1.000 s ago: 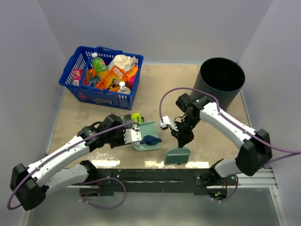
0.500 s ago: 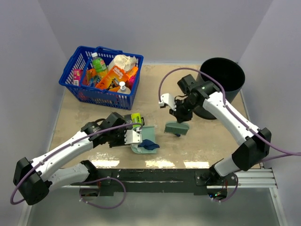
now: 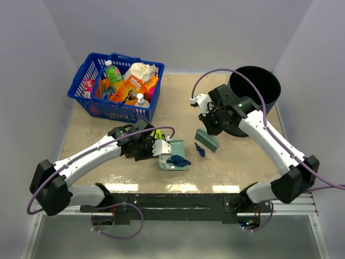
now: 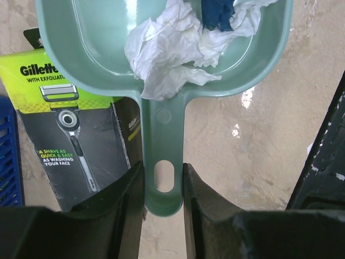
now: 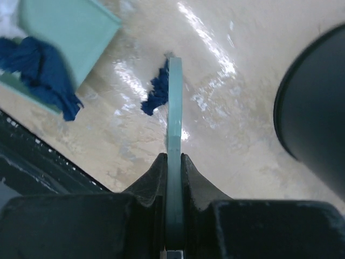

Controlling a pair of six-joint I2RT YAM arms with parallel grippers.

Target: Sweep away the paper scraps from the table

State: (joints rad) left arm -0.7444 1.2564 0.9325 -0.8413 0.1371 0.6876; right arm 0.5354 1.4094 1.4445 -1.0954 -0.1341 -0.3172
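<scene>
The table [image 3: 242, 162], a flat beige top with a sandy speckle and glossy patches of glare, has seen the right arm swing in the last second. It carried the brush from the lower centre, near the black front edge, up to the middle right, close to the bin. The bin [image 3: 268, 110], a round matte black tub, stands at upper right. The basket [image 3: 121, 111], a blue plastic lattice full of groceries, stands at upper left.

The dustpan [image 3: 178, 147] is smooth pale teal plastic with a shallow scoop and a slotted handle. It has shifted slightly toward the centre and sits left of the brush. The left gripper [image 4: 163, 172] is clamped on that handle, a finger on each side. The brush [image 3: 207, 140], the same teal and thin when seen edge-on, is pinched in the closed right gripper [image 5: 173, 164]. A glossy green-and-black razor box [image 4: 70, 124] lies just beside the pan's handle.

Of the paper scraps, 2 are in the pan: a crumpled white wad [image 4: 167, 54] and a dark blue wad [image 3: 177, 160] hanging over its lip. 1 smaller blue scrap [image 3: 200, 151] lies on the table, close to the brush on the side toward the pan.

I judge that the brush has been set behind this last visible scrap. A short push toward the pan looks like what remains before emptying.
</scene>
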